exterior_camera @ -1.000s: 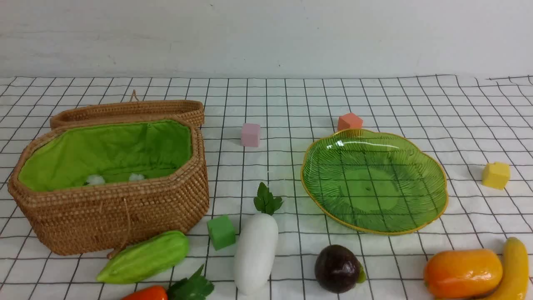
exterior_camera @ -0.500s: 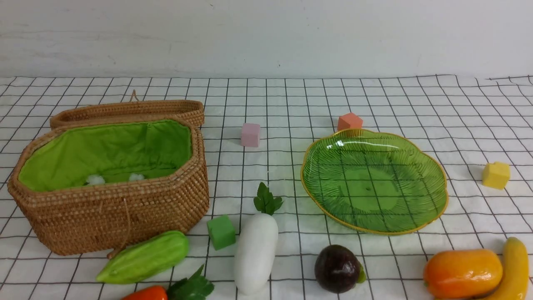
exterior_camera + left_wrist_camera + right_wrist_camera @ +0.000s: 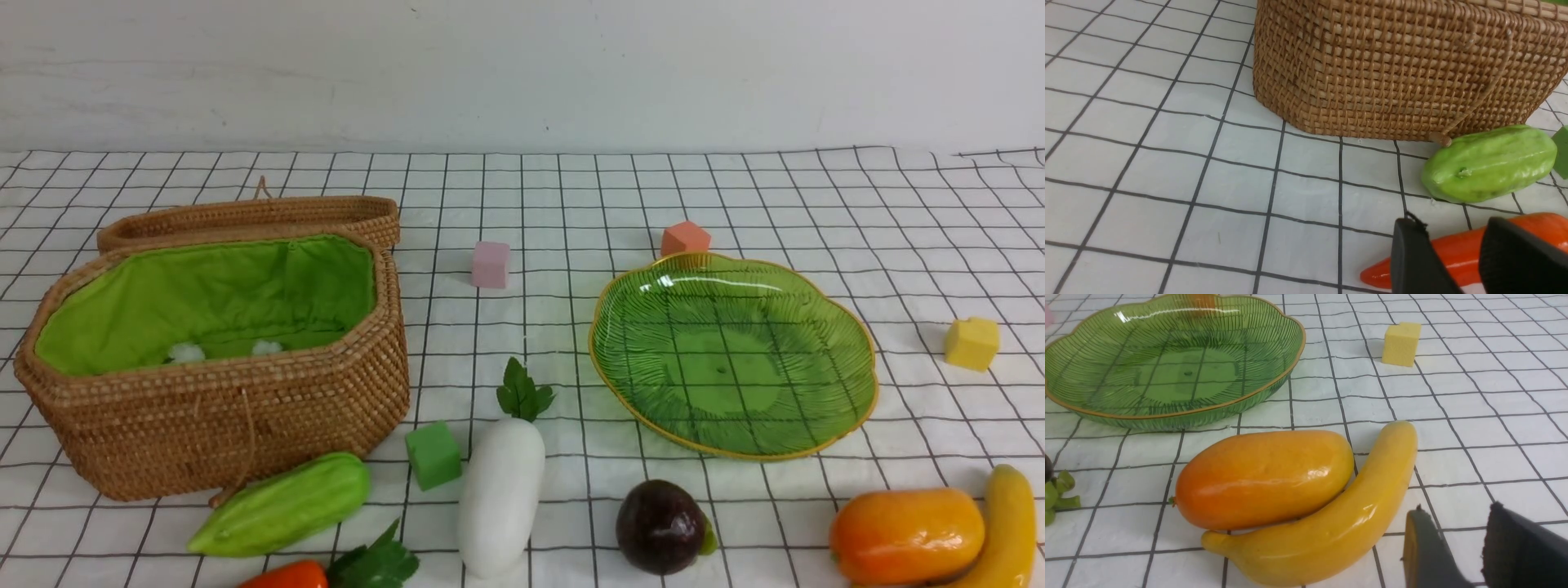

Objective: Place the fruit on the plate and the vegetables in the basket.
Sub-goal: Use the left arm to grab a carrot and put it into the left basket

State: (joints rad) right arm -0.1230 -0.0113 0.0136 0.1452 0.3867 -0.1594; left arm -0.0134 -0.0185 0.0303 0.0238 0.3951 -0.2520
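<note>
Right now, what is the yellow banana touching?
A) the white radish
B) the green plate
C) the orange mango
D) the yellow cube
C: the mango lies pressed against the banana. The plate and the yellow cube sit apart from it on the cloth.

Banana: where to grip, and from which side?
Take the banana at the end nearer the yellow cube, from above, jaws across its width. That end curves clear of the mango; mid-body the mango lies against its inner curve, probably leaving no room for a jaw.
</note>
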